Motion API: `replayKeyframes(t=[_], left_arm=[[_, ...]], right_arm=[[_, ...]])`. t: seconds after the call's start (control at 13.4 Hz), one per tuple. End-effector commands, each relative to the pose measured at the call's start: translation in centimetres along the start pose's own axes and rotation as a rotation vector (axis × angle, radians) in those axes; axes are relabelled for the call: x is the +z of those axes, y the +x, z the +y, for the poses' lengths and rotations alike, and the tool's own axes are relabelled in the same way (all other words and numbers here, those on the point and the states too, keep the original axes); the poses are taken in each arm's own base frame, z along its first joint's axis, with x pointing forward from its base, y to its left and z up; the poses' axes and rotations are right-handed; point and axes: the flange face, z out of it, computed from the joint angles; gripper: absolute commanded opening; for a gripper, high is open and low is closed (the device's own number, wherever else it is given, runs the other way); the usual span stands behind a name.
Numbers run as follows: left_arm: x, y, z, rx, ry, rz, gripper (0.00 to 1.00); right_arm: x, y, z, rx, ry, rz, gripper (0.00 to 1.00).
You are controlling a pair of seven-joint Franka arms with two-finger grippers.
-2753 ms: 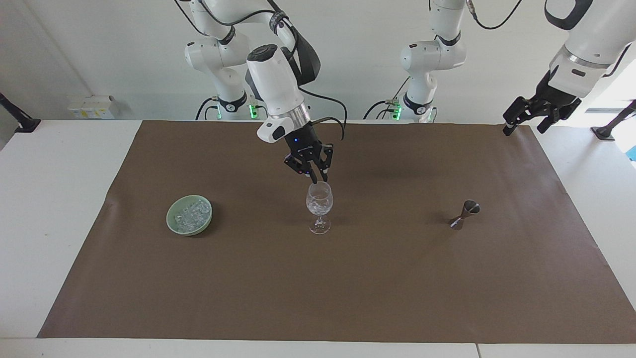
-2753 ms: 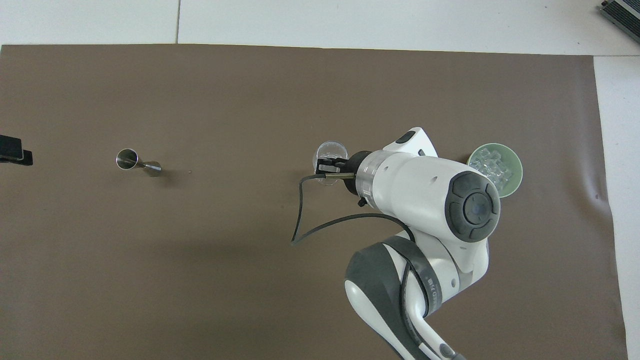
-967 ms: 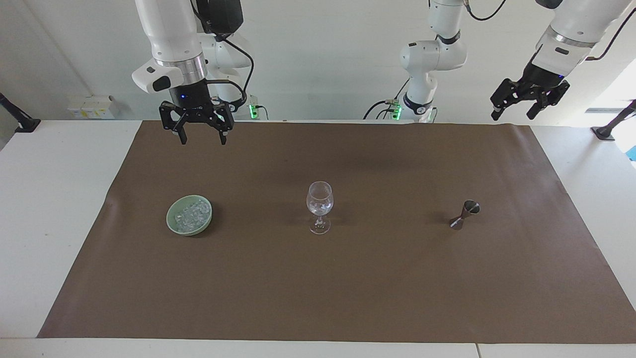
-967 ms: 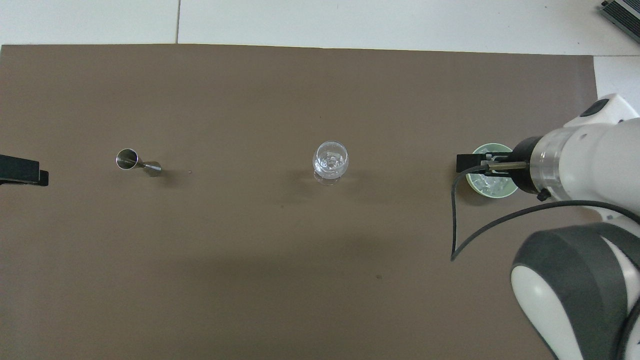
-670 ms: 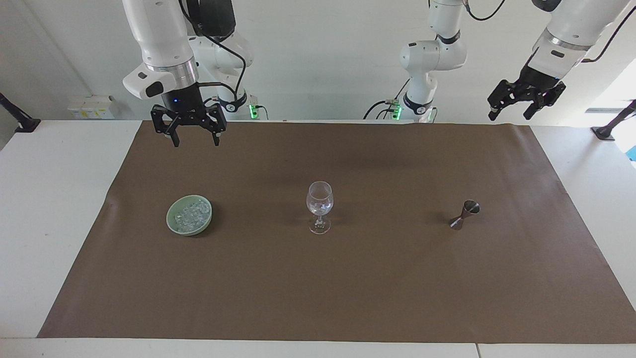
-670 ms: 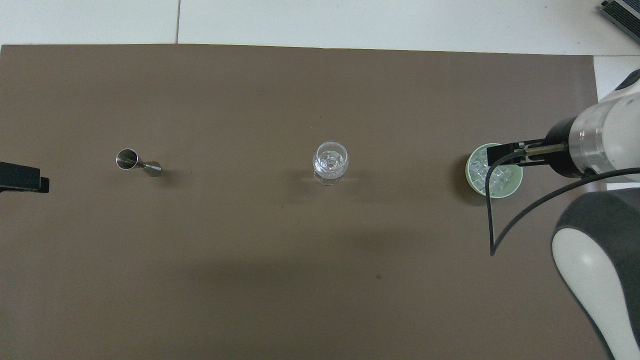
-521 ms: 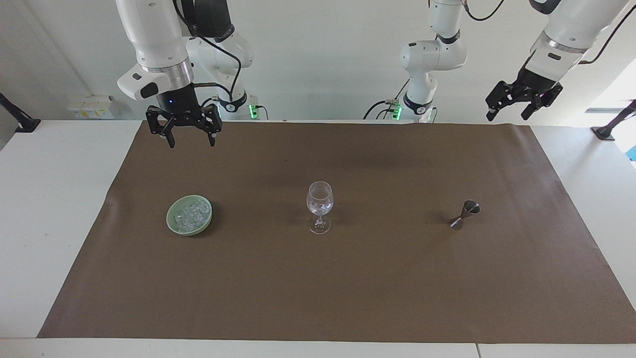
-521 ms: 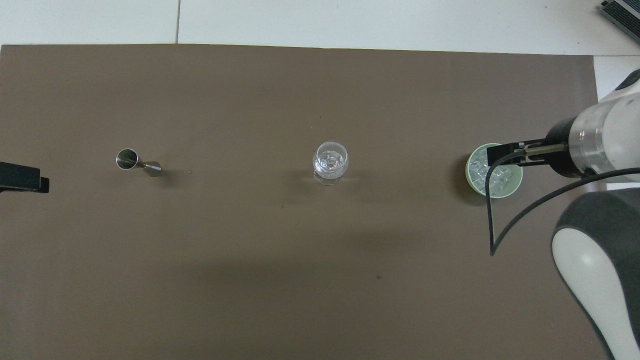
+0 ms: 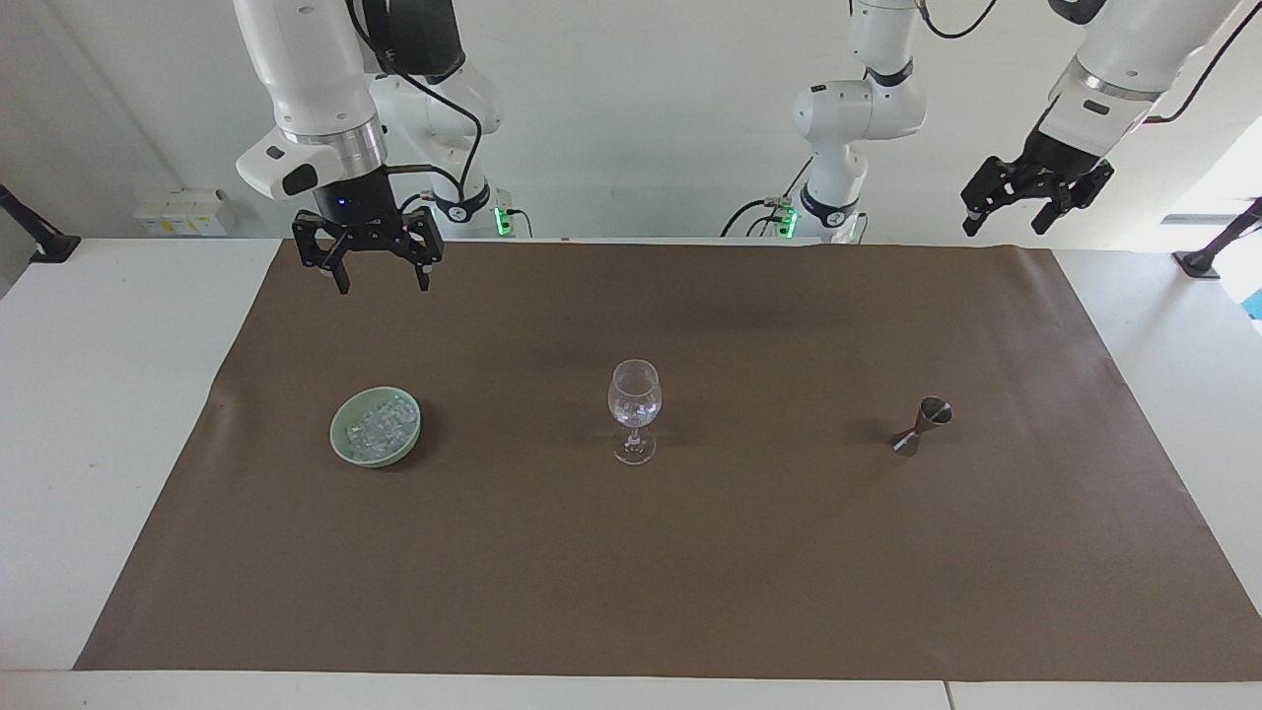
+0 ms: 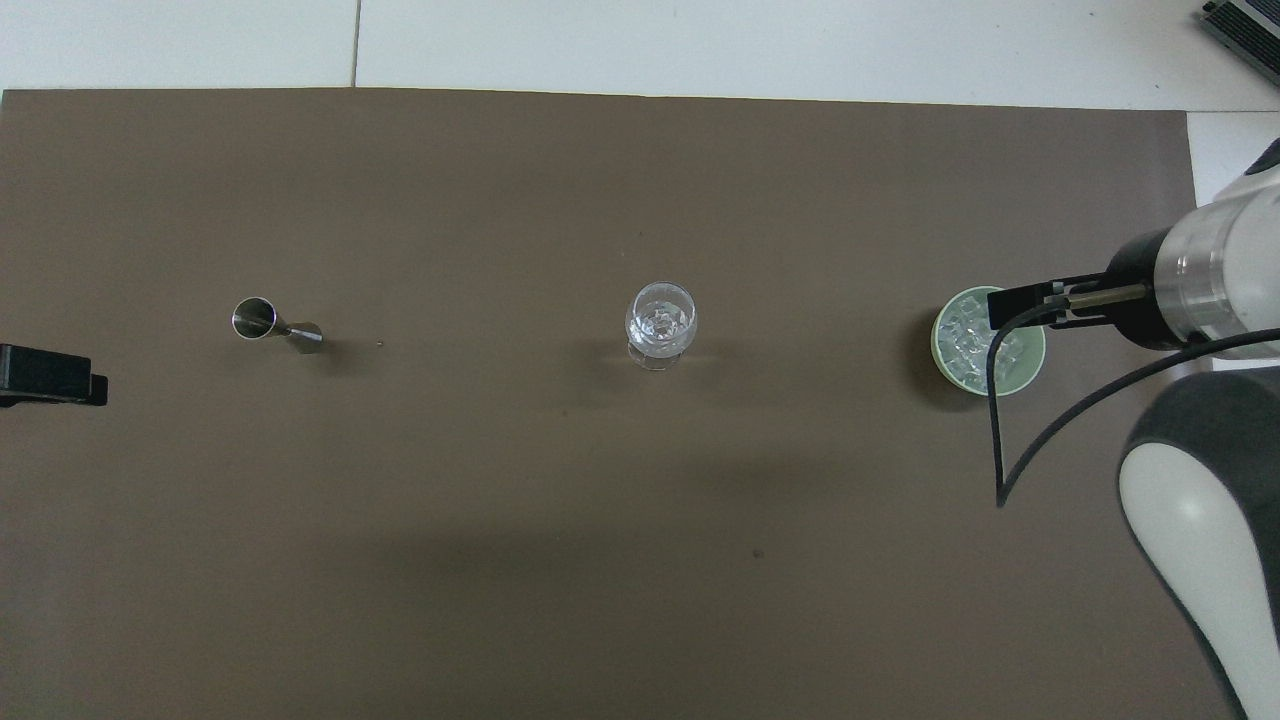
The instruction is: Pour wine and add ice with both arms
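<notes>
Both claws stood raised with fingers spread and nothing between them. High up, the right gripper (image 9: pixel 376 266) hung over the brown mat (image 9: pixel 690 572) toward the right arm's end of the table, pointing straight down, its black fingers hooked inward at the tips. Well clear of the table, the left gripper (image 9: pixel 1025 202) hung straight down over the mat's corner at the left arm's end.

Below, a shallow, round, pale green bowl (image 9: pixel 340 444) held the ice (image 9: pixel 380 426), a heap of small clear glinting chunks. At the mat's middle a stemmed wine glass (image 9: pixel 634 406) stood upright with more clear chunks in its rounded bowl. Toward the left arm's end, a metal hourglass-shaped jigger (image 9: pixel 921 425) stood upright.

The mat lay smooth and matte on a white table (image 9: pixel 99 394), against a plain white wall (image 9: pixel 641 99).
</notes>
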Motion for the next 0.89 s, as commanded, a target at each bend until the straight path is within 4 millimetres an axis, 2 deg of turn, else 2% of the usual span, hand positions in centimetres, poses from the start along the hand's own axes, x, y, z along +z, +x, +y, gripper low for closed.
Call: replayKeyframes(t=[0.0, 0.15, 0.3, 0.45, 0.67, 0.82], left_arm=[[-0.1, -1.0, 0.2, 0.000, 0.016, -0.011, 1.00], [0.0, -1.5, -0.3, -0.003, 0.032, -0.040, 1.00], [0.0, -1.6, -0.1, 0.008, 0.034, -0.041, 1.00], [0.0, -1.6, 0.1, 0.016, 0.034, -0.038, 1.00], [-0.2, -1.1, 0.4, 0.101, 0.033, 0.010, 1.00], [-0.1, -0.7, 0.5, 0.092, 0.032, 0.042, 1.00]], right_arm=[[-0.3, 0.4, 0.5, 0.008, 0.004, 0.006, 1.00], [-0.6, -0.1, 0.9, 0.016, 0.003, -0.022, 1.00], [-1.6, 0.0, 0.3, 0.034, -0.008, -0.037, 1.00], [-2.2, 0.2, 1.6, 0.080, 0.000, -0.038, 1.00], [-2.0, 0.3, 2.3, 0.092, 0.008, -0.042, 1.00], [-1.9, 0.4, 2.4, 0.090, 0.008, -0.039, 1.00]])
